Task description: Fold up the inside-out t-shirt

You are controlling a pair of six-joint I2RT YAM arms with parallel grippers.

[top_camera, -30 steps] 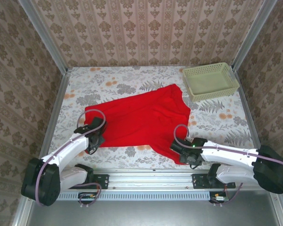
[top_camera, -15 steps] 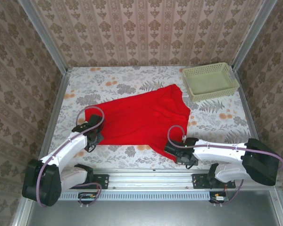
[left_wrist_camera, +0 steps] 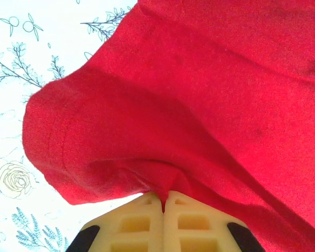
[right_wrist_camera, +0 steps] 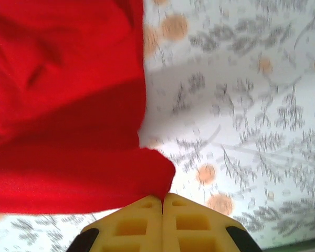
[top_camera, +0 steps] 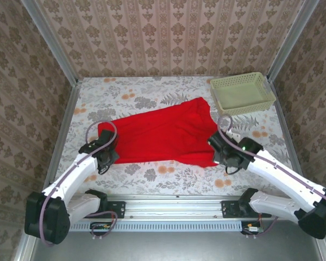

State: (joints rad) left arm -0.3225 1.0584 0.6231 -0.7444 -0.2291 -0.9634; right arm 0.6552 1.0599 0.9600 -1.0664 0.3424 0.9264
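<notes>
Cloth sits pinched in both my claws. My left claw (left_wrist_camera: pixel 163 202) is closed tight, its pale pads meeting with a fold of red fabric caught in the seam between them. My right claw (right_wrist_camera: pixel 162 202) is closed the same way on a rounded corner of the same garment.

Outward from there, the red t-shirt (top_camera: pixel 163 135) lies spread across the middle of the flowered tablecloth (top_camera: pixel 168 175), drawn out between my two grips. The left claw holds its left end and the right claw its near right corner. The pale green basket (top_camera: pixel 240 110) stands at the far right, just beside the shirt's far corner; I cannot tell whether they touch.

I judge the shirt light, soft and limp. It drapes and sags from my pads with no stiffness, so it will follow a pull but crumple if slack. A thin pinch could slip, so I think hem corners and sleeve seams, where both layers come along, are the best places to hold.

A second ago my right claw stood partly open, low by the near table edge, at a flap hanging toward me. It has since shut on that corner and carried it farther in and to the right, so the near hem runs straighter. My left claw has stayed shut and risen only slightly.
</notes>
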